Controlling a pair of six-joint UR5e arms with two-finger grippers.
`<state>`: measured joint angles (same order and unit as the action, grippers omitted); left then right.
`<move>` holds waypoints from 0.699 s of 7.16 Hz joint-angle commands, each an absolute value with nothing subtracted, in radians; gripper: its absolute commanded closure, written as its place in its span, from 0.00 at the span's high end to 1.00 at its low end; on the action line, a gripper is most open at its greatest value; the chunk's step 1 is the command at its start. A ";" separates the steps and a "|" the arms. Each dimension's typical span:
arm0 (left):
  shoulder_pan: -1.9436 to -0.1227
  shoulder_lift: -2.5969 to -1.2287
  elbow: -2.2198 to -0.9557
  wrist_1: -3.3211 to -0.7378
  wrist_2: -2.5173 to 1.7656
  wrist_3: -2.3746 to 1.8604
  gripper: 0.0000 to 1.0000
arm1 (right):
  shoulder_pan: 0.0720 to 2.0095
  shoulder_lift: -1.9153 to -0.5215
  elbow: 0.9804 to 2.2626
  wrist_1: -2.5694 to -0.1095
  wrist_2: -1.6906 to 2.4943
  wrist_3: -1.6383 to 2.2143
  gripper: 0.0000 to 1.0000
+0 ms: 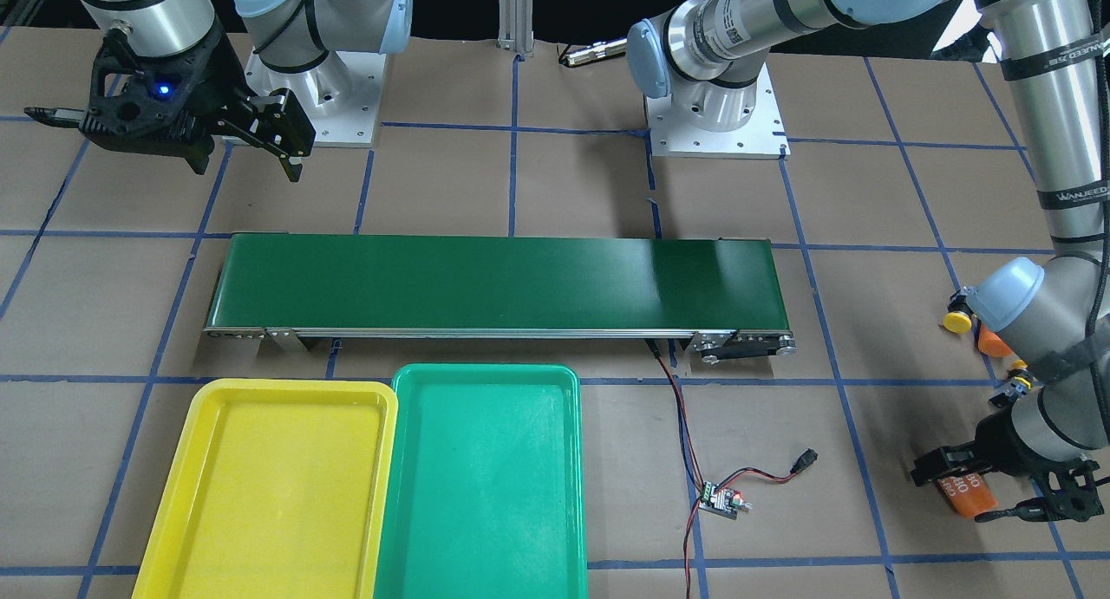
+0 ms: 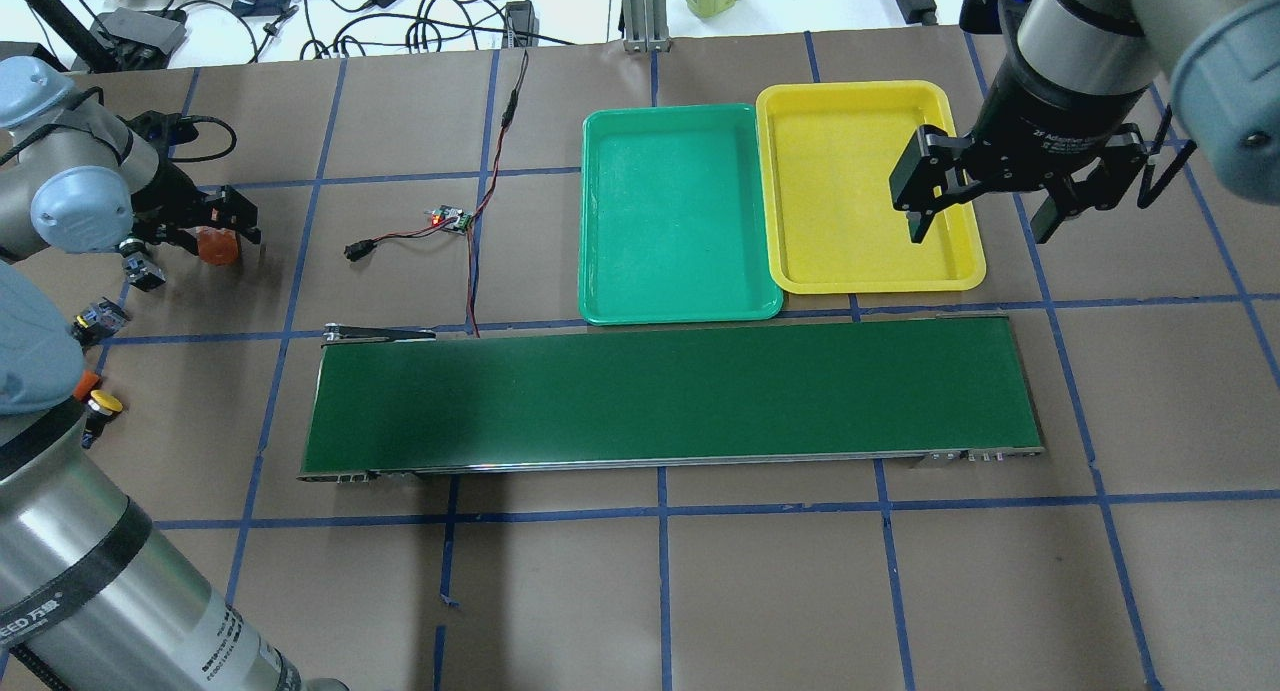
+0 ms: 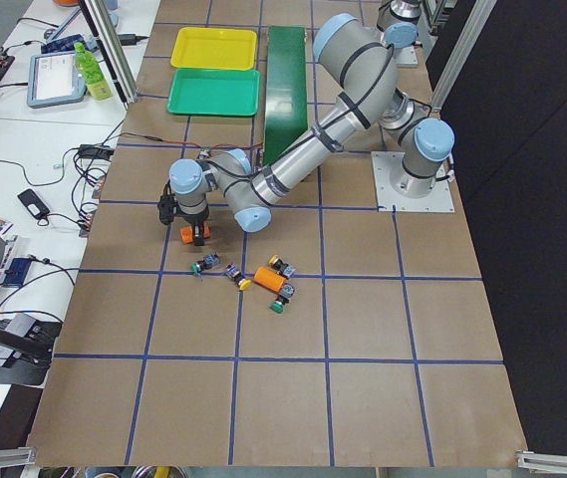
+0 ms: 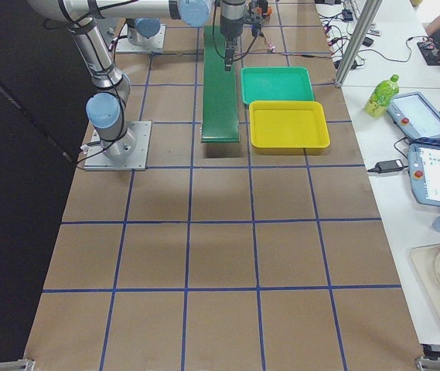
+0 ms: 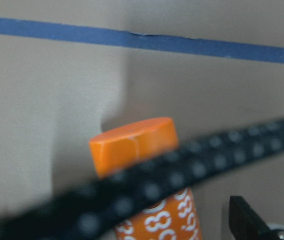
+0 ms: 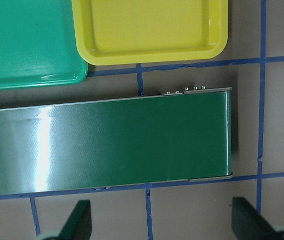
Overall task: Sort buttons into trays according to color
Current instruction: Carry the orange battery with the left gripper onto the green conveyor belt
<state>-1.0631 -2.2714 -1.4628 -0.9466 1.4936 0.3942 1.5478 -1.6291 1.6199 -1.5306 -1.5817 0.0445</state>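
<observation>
The left gripper (image 2: 215, 233) is low over the table beyond the belt's (image 2: 670, 396) left end, fingers spread on either side of an orange cylinder (image 5: 132, 145). In its wrist view one fingertip (image 5: 249, 220) stands clear of the cylinder with bare table between. A blurred black cable (image 5: 132, 192) crosses the cylinder's middle, and the other finger is out of frame. The buttons (image 3: 199, 266) lie loose on the table near this gripper, none in a tray. The left side view shows all four with a second cylinder (image 3: 271, 278) among them, but they are small there. In the overhead and front views the left arm hides some of them, and only one yellow cap (image 2: 104, 404) shows plainly. The right gripper (image 2: 980, 226) hangs open and holds nothing, over the near right part of the yellow tray (image 2: 865, 283). The green tray (image 2: 680, 314) sits touching that tray's side. Both trays lie just beyond the belt, and their far ends are cut off in the front view.
</observation>
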 commanded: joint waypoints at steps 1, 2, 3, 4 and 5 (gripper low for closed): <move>-1.065 -2.240 -1.471 -0.950 1.503 0.388 0.00 | 1.548 -1.629 1.620 -1.545 -1.582 0.044 1.00; -1.075 -2.196 -1.498 -1.000 1.505 0.336 0.00 | 1.548 -1.629 1.620 -1.546 -1.582 0.046 1.00; -1.089 -2.107 -1.520 -1.122 1.506 0.172 0.00 | 1.548 -1.629 1.618 -1.560 -1.580 0.045 1.00; -1.130 -2.029 -1.552 -1.184 1.511 0.031 0.00 | 1.548 -1.628 1.620 -1.581 -1.582 0.043 1.00; -1.172 -1.958 -1.607 -1.242 1.511 -0.124 0.00 | 1.548 -1.628 1.620 -1.586 -1.583 0.043 1.00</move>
<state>-1.1251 -2.0489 -1.5519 -1.1627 1.5091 0.0582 1.5478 -1.6282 1.6195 -1.5740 -1.5815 0.0436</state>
